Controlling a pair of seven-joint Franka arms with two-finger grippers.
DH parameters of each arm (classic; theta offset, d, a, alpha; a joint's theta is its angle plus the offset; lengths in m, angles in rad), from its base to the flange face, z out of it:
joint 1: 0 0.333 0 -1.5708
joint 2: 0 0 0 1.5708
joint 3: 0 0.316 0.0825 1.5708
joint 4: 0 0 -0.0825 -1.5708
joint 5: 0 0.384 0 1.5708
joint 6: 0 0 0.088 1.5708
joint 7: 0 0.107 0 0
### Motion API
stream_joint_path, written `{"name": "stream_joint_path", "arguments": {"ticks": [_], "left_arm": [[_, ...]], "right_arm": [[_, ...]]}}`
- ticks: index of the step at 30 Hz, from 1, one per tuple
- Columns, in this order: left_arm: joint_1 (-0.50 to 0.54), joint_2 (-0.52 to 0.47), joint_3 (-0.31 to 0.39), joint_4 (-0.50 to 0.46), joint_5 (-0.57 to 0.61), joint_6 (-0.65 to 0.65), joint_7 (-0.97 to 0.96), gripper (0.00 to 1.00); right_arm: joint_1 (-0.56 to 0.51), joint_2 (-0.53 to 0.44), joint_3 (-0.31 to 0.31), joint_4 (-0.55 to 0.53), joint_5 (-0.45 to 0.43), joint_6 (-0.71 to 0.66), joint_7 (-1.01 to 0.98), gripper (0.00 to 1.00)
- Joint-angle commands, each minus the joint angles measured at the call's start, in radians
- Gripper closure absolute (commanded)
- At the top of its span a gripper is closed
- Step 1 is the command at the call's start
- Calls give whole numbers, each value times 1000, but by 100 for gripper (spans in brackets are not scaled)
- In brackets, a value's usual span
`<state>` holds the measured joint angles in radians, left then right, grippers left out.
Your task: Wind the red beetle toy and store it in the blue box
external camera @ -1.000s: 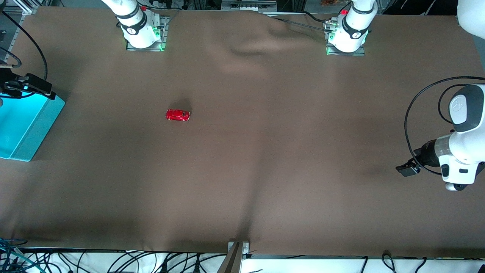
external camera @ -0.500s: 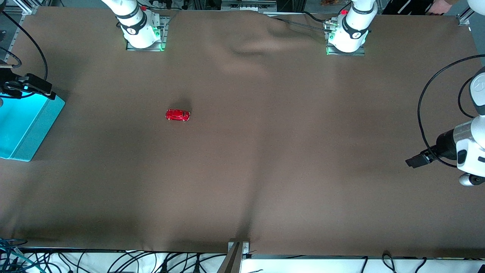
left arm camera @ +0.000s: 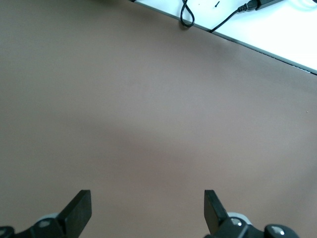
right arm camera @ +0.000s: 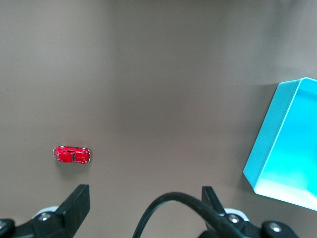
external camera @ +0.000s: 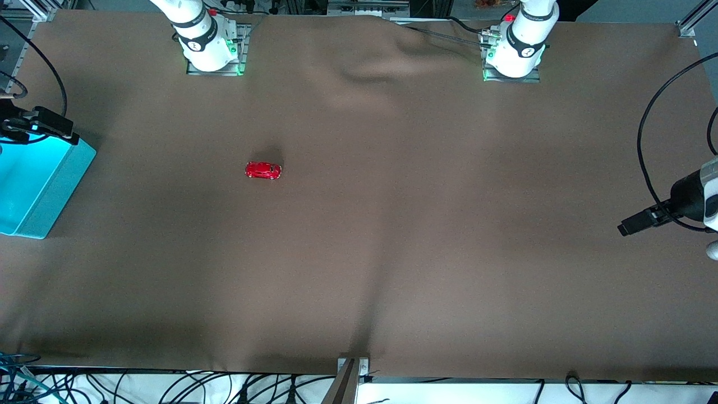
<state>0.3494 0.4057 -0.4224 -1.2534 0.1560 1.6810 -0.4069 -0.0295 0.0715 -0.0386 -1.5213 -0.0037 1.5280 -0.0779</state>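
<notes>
- The red beetle toy [external camera: 263,170] stands on its wheels on the brown surface [external camera: 392,224], in the left-centre part of the front view, alone and touched by nothing. In the right wrist view it shows in the lower left part of the frame [right arm camera: 72,154].
- The blue box [external camera: 33,179] sits at the left edge of the front view, at the right arm's end of the surface, well apart from the toy. Its opening faces up, and the inside looks bright turquoise [right arm camera: 290,148].
- The right gripper [right arm camera: 143,206] is up in the air over the bare surface between the toy and the box. Its two dark fingers [right arm camera: 74,203] stand wide apart and hold nothing.
- The left gripper [left arm camera: 147,208] is at the right edge of the front view, over the bare surface at the left arm's end. Its fingers [left arm camera: 79,208] are also spread wide, with nothing between them.
- Some black cables [external camera: 224,387] lie along the bottom edge of the front view.
</notes>
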Motion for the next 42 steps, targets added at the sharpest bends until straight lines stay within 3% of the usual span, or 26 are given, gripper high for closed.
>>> {"name": "stream_joint_path", "arguments": {"ticks": [1,27,36,42], "left_arm": [[0,-10,-30,3,2,-20,20,0],[-33,-64,-92,2,10,-21,22,0],[-79,-88,-41,-1,4,-21,27,0],[-207,-122,97,-12,-1,-30,28,0]], "right_arm": [[2,4,3,23,19,-20,-2,0],[8,2,3,21,5,-14,9,0],[3,4,-4,21,13,-22,33,0],[2,4,-3,21,10,-23,38,0]]}}
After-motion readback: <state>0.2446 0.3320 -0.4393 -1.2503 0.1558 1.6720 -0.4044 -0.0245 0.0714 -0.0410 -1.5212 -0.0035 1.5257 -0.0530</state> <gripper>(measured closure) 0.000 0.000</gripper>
